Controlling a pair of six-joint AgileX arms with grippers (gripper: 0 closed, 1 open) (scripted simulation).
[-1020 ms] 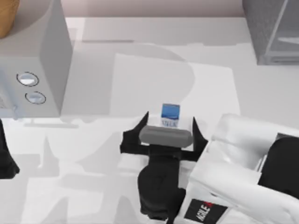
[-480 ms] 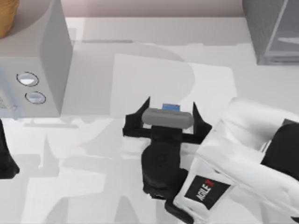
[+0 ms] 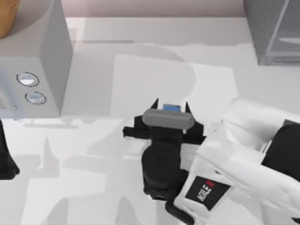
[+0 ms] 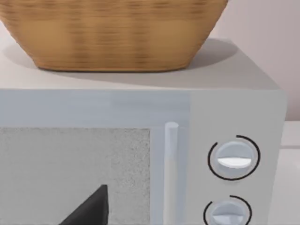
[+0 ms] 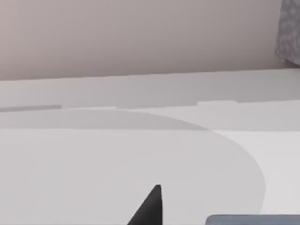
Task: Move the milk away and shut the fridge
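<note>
The milk (image 3: 170, 107) stands upright at the table's middle, only its blue top showing past my right gripper (image 3: 171, 106). The gripper's black fingers flank the carton on both sides, drawn in close but still open. In the right wrist view a strip of table separates one finger (image 5: 151, 208) from the milk's blue top (image 5: 253, 219). The fridge (image 3: 262, 33) is the dark grey speckled cabinet at the far right corner, with its paler door panel (image 3: 289, 26) angled outward; a speckled edge of the fridge (image 5: 290, 33) shows in the right wrist view. My left gripper (image 3: 6, 159) is parked at the left edge.
A light grey microwave (image 3: 35, 56) with two round dials (image 3: 28, 79) stands at the far left, a wicker basket (image 3: 7, 16) on top of it. In the left wrist view the basket (image 4: 112, 33) and microwave front (image 4: 234, 112) are close ahead.
My right gripper's fingers have drawn inward on either side of the milk, after the arm slid a little farther over it. The left arm has not moved.
</note>
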